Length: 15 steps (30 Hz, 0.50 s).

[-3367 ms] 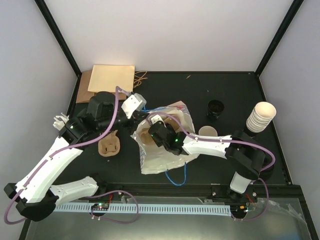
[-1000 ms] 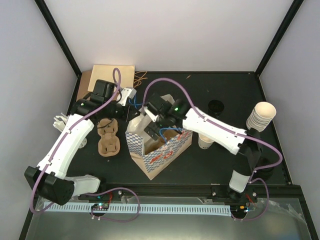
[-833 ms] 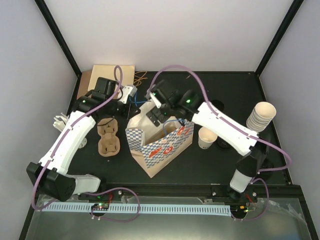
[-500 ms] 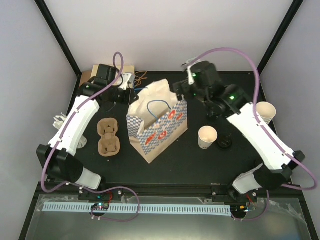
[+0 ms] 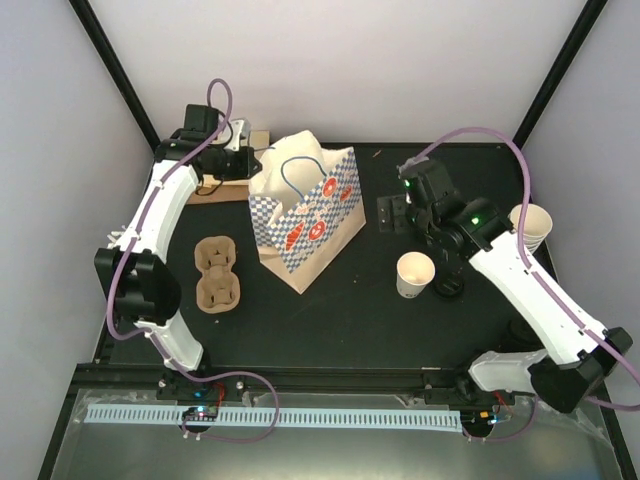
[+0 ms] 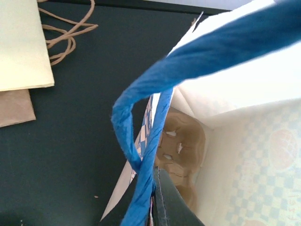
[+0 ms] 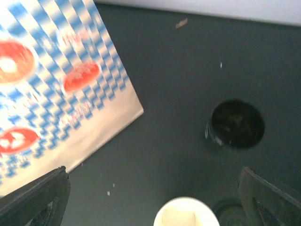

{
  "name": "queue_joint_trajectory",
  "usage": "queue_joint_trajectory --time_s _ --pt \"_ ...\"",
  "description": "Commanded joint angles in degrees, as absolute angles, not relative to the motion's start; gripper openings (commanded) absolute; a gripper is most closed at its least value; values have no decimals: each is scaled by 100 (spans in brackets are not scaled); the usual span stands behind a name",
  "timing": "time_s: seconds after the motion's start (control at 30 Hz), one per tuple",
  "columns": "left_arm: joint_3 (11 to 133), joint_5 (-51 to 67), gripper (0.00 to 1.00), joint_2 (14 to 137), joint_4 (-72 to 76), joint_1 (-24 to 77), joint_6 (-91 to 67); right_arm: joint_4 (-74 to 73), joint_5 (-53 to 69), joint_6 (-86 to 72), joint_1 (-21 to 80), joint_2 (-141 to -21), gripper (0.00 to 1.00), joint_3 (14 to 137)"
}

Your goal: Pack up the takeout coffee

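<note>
**Cup out on the table, bag held upright**

I'm looking down on a black tabletop point(image 5: 350, 320) boxed in by pale walls. The takeout cup point(image 5: 415, 273) stands upright and uncovered on the table, right of centre and well clear of the bag. Its black lid point(image 7: 235, 124) lies flat on the table just right of the cup. I can see the lid from the right wrist camera and from above.

The right gripper point(image 5: 392, 213) hangs above the table between the bag and the cup. Its fingers are spread wide and hold nothing.

To the left of the cup, the blue-checked paper bag point(image 5: 305, 215) stands with its mouth open. The left gripper point(image 5: 248, 165) is clenched on the blue handle point(image 6: 155, 136) at the bag's far-left edge. Through the left wrist camera I see a brown pulp carrier point(image 6: 181, 150) lying in the bottom of the bag.

A second pulp carrier point(image 5: 218, 275) sits on the table left of the bag. A stack of nested cups point(image 5: 528, 225) stands at the far right edge, and flat brown paper sheets point(image 6: 19, 42) lie in the far-left corner.
</note>
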State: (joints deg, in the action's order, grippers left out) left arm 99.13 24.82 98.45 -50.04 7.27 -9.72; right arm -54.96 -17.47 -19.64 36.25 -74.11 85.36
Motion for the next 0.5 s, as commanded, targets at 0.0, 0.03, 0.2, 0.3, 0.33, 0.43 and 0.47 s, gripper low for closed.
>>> queue_joint_trajectory --time_s 0.0,0.03,0.2,0.3,0.33,0.43,0.47 --pt "10205 2485 4 9881 -4724 604 -1194 -5512 -1420 -2420 3597 -6901 100 7916" --pt "10210 2495 6 9873 -4696 598 -1215 -5510 -1371 -2481 3596 -6811 100 7777" --pt "10098 2540 39 9627 -4704 600 -1224 -5509 -1086 -2592 3601 -6403 100 7105" --pt "9939 2513 62 9222 -4705 602 -1205 -5324 -930 -2598 3603 -6068 100 6636" --pt "9872 2481 68 9080 -4689 603 -1200 -5271 -889 -2638 3604 -5972 100 6470" --pt "9636 2231 90 8562 -4618 589 -1136 -5230 -716 -2696 3603 -5864 100 6133" --pt "9533 2111 96 8372 -4569 589 -1126 -5289 -729 -2729 3599 -5876 100 6114"
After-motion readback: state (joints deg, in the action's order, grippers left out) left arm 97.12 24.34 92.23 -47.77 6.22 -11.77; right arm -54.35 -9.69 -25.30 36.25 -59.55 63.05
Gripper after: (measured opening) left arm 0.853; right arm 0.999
